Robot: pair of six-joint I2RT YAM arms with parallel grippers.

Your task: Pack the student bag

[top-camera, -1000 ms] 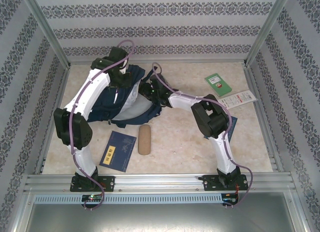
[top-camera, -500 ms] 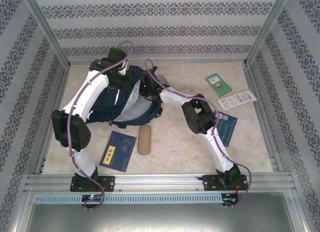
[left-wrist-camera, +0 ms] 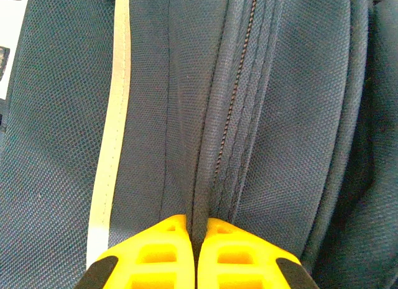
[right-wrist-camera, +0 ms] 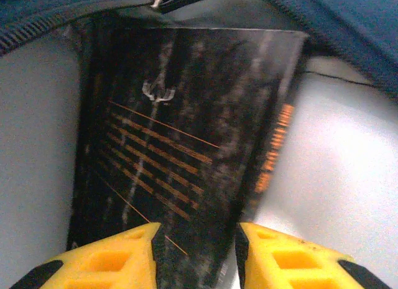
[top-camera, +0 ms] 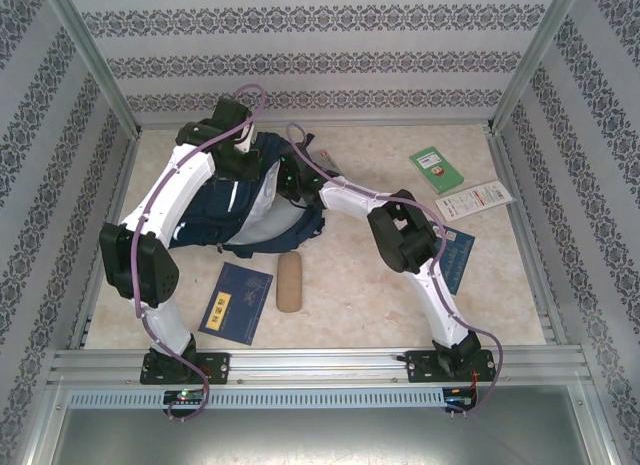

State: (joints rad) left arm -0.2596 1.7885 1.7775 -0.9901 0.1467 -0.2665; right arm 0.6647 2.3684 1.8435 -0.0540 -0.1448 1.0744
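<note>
From above, the student bag (top-camera: 262,200) lies in the upper left-of-centre of the frame on the pale table (top-camera: 370,285), its mouth showing a light lining. The left arm (top-camera: 185,180) reaches over the bag's top edge, and the right arm (top-camera: 350,197) comes in from the right to the opening. Below the bag lie a blue book (top-camera: 236,301) and, just to its right, a tan pouch (top-camera: 288,281). In the upper right are a green book (top-camera: 437,170) and a white leaflet (top-camera: 476,198), and another blue book (top-camera: 458,257) is partly under the right arm.

In the left wrist view, navy fabric covers the whole frame, with a white stripe (left-wrist-camera: 115,115) running down the left and a zip (left-wrist-camera: 235,109) down the middle. At the bottom centre the left gripper (left-wrist-camera: 197,242) is nearly closed, its yellow fingers (left-wrist-camera: 165,255) pressed together on a fold of the bag's cloth beside the zip.

The right wrist view looks into the bag (blue rim across the top, grey lining (right-wrist-camera: 348,177) on both sides). A dark book (right-wrist-camera: 186,127) with orange lines stands in the middle. At the bottom the right gripper (right-wrist-camera: 198,255) has its fingers part way apart with the book's near end seen through the gap. The cover runs on behind the left finger, so no grip on it shows, and I cannot tell whether either finger touches it.
</note>
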